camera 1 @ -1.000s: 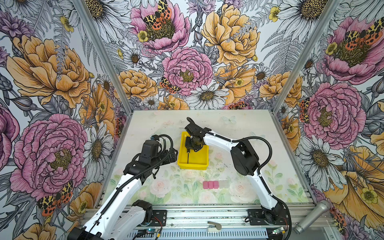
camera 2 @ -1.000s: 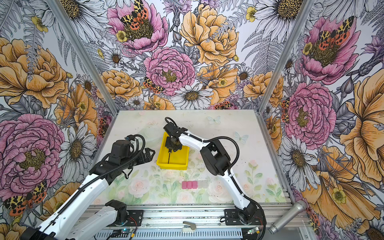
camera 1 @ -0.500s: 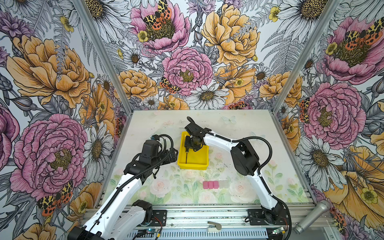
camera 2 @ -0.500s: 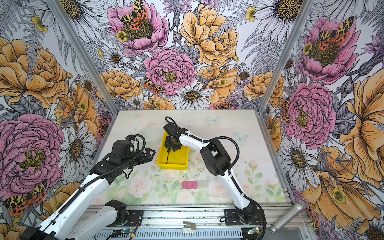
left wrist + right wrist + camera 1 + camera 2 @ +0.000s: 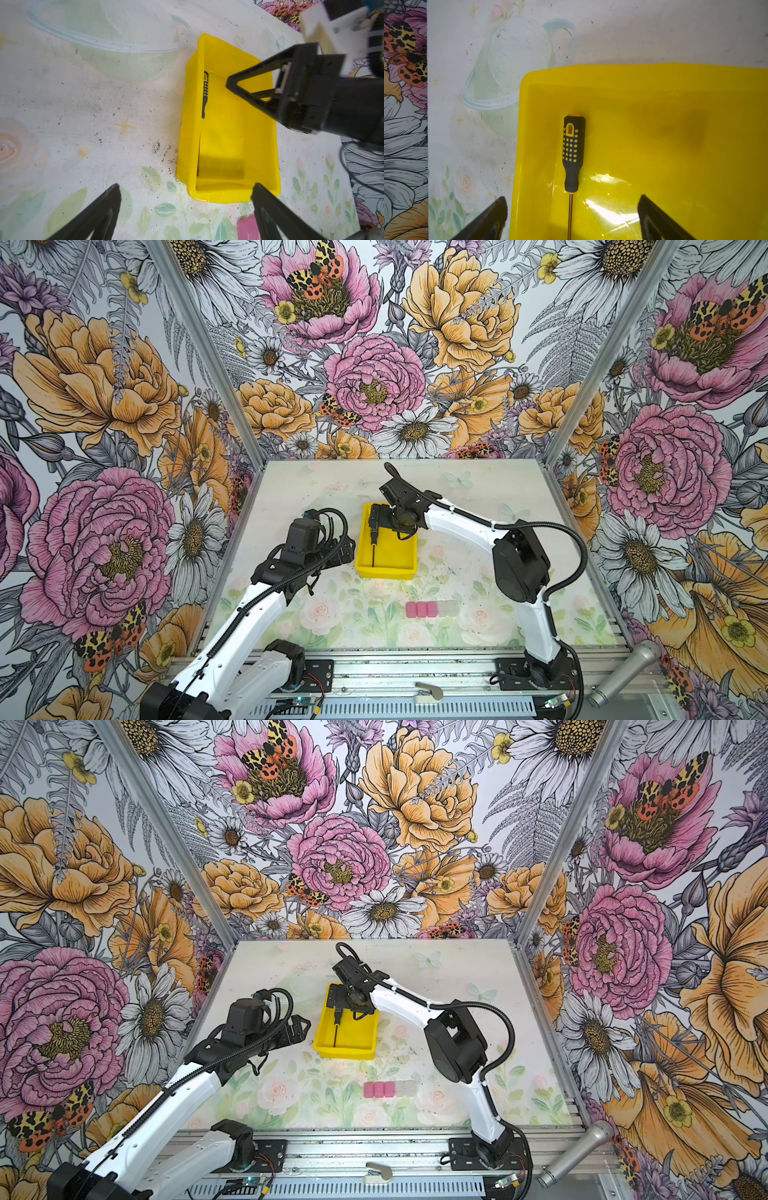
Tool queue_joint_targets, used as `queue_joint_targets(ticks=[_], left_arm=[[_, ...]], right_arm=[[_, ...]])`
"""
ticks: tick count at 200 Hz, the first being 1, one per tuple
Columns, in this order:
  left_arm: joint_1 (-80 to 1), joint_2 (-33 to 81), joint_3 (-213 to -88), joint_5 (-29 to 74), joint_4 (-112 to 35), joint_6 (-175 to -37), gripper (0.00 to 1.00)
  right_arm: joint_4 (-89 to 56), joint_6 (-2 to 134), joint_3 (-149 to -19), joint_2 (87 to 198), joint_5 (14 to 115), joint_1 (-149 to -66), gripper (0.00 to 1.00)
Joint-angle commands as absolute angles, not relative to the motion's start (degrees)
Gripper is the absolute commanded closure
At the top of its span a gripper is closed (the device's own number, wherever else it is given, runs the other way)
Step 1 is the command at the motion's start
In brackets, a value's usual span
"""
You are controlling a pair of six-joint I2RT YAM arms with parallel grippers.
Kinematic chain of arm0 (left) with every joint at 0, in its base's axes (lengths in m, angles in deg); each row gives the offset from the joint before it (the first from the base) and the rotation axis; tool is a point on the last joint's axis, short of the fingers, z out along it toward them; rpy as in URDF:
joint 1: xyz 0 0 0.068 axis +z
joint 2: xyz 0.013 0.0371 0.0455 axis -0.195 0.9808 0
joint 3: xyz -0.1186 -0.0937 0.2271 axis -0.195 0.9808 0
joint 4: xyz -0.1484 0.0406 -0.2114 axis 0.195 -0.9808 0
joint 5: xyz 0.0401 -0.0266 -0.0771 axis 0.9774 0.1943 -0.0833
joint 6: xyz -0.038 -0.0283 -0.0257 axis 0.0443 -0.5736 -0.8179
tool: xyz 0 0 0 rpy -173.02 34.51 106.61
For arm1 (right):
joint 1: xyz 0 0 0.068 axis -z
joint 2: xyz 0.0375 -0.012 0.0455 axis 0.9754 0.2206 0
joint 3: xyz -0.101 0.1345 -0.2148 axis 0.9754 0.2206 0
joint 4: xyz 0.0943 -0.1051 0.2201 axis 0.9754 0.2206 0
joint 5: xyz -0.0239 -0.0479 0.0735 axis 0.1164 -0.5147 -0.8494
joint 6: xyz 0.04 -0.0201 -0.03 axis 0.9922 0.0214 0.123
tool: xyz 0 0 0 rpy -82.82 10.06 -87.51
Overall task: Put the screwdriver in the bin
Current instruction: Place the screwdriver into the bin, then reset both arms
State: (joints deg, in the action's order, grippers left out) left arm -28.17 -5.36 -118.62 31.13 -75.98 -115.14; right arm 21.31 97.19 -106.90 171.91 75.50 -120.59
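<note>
The right gripper point(image 5: 572, 198) stands with its jaws spread fully wide and nothing between them; I read it as empty. It hangs over the upper end of the bin in both top views.

The screwdriver point(image 5: 573, 149) lies inside the bin point(image 5: 654, 72), apparently flat on the glossy floor. In a top view the screwdriver point(image 5: 374, 537) runs along the bin wall at picture left, handle toward the upper end, shaft pointing toward the lower edge of the frame. It touches neither finger.

Step in hand, as I judge it: withdrawal after placement.
1. I keep the jaws wide, so no finger catches the handle.
2. I raise the wrist straight up until both fingertips are above the rolled rim.
3. Only then do I swing back toward picture right; a sideways move made low could push the light bin across the table point(image 5: 478, 489).

The left gripper point(image 5: 186, 187) is also wide open and empty, just beside the bin at picture left. The pink and clear blocks point(image 5: 430, 609) lie side by side in a row, lower in the frame.
</note>
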Motion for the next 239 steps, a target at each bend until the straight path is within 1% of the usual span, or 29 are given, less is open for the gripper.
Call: queue_joint_targets(ticks=[1,29,39,48,65,92,102,112,128,144,157,188,198,222,234,239], left_arm=[[-26.5,-5.31,-119.3,36.84,-73.11,-114.21,0.01],[-23.89,-4.11,-119.9,40.81,-69.48,-111.84,0.01],[-23.4,-2.85,-120.24,44.58,-68.67,-110.88,0.01],[-22.91,-1.47,-120.26,48.91,-67.79,-110.04,0.01],[-20.75,0.72,-119.76,53.05,-64.73,-108.17,0.01],[-17.88,2.56,-115.65,54.82,-53.9,-103.51,0.01],[-17.66,3.31,-113.61,55.44,-48.83,-101.57,0.01],[-17.48,4.03,-111.04,55.33,-42.69,-99.01,0.01],[-17.27,5.67,-106.96,54.49,-32.54,-94.5,0.01],[-16.89,8.37,-104.35,54.44,-24.25,-92.12,0.01],[-16.1,11.54,-103.52,54.61,-19.77,-91.41,0.01],[-14.7,18.7,-103.9,52.97,-10.6,-89.51,0.01],[-14.35,20.8,-103.41,51.58,-5.07,-88.43,0.01],[-13.03,27.09,-104.29,48.1,0.57,-87.56,0.01],[-12.58,26.41,-102.98,47.23,1.29,-87.74,0.01],[-12.5,26.4,-101.76,47.23,3.77,-87.84,0.01]], right_arm=[[21.17,93.43,-102.5,163.93,83.27,-120.38,0.01],[21.12,88.46,-93.9,153.52,95.96,-118.31,0.0],[20.79,87.48,-89.9,149.48,100.28,-116.74,0.0],[19.24,86.2,-85.38,145.83,102.25,-114.37,0.0],[16.33,85.46,-77.18,139.46,105.3,-108.78,0.0],[13.21,87.46,-66.67,132.39,117.6,-101.46,0.01],[8.27,85.93,-61.58,129.81,119.29,-98.57,0.01],[0.91,83.39,-55.61,126.56,118.26,-95.52,0.01],[-13.29,77.18,-45.28,122.37,111.97,-90.11,0.01],[-29.81,66.64,-37.03,121.18,106.73,-87.86,0.01],[-28.76,65.09,-38.92,123.29,102.82,-84.66,0.01],[-32.11,56.59,-40.7,129.88,99.36,-82.09,0.01],[-36.43,55.94,-38.78,130.55,96.42,-80.79,0.01],[-45.48,57.0,-36.1,134.05,92.48,-77.29,0.01],[-48.02,57.08,-36.31,136.21,91.09,-75.97,0.01],[-47.52,57.63,-36.89,137.17,89.93,-75.41,0.01]])
